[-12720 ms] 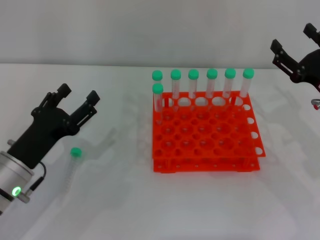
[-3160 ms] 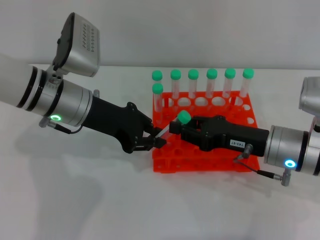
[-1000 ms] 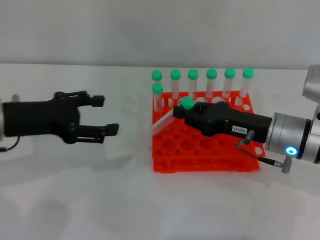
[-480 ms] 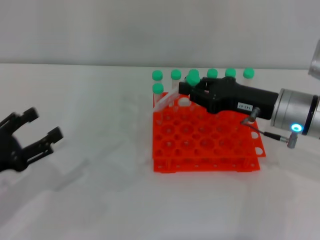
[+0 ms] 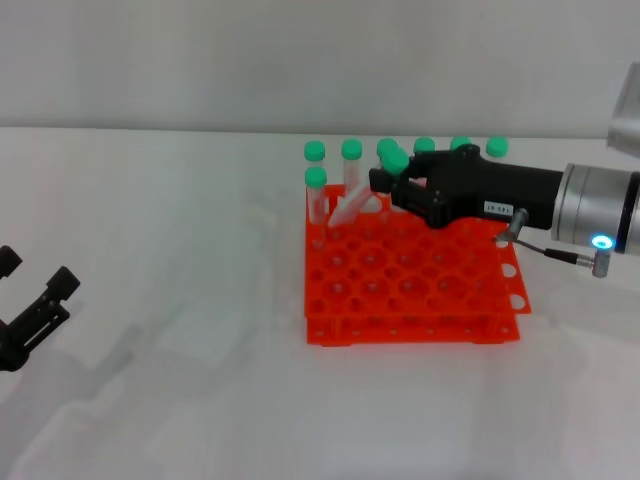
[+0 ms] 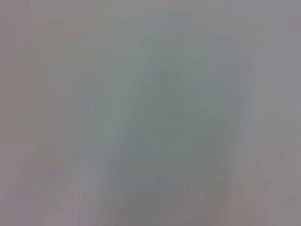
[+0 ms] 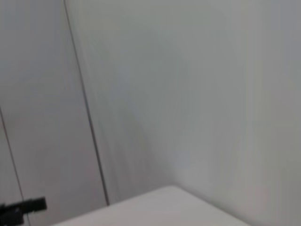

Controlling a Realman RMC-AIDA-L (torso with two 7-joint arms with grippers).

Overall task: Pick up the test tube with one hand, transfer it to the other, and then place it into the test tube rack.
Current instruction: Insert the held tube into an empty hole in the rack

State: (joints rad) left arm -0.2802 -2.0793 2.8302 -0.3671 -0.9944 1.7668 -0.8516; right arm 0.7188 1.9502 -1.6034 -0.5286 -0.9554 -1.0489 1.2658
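In the head view my right gripper (image 5: 385, 182), black with a small white label and a blue light ring on its wrist, is shut on the test tube (image 5: 362, 198) just below its green cap. The tube hangs tilted, its clear lower end over the back rows of the orange-red test tube rack (image 5: 410, 290). My left gripper (image 5: 35, 300) is open and empty, low at the far left edge of the table. A dark tip of the left gripper also shows in the right wrist view (image 7: 23, 208). The left wrist view shows only a blank grey surface.
Several other green-capped tubes (image 5: 315, 180) stand upright in the rack's back row and one in the second row at the left. The white table (image 5: 200, 380) spreads to the left and front of the rack. A pale wall rises behind.
My right gripper has moved slightly right and tipped the tube steeper over the rack's back rows. My left gripper has drawn back further left and down toward the picture's edge.
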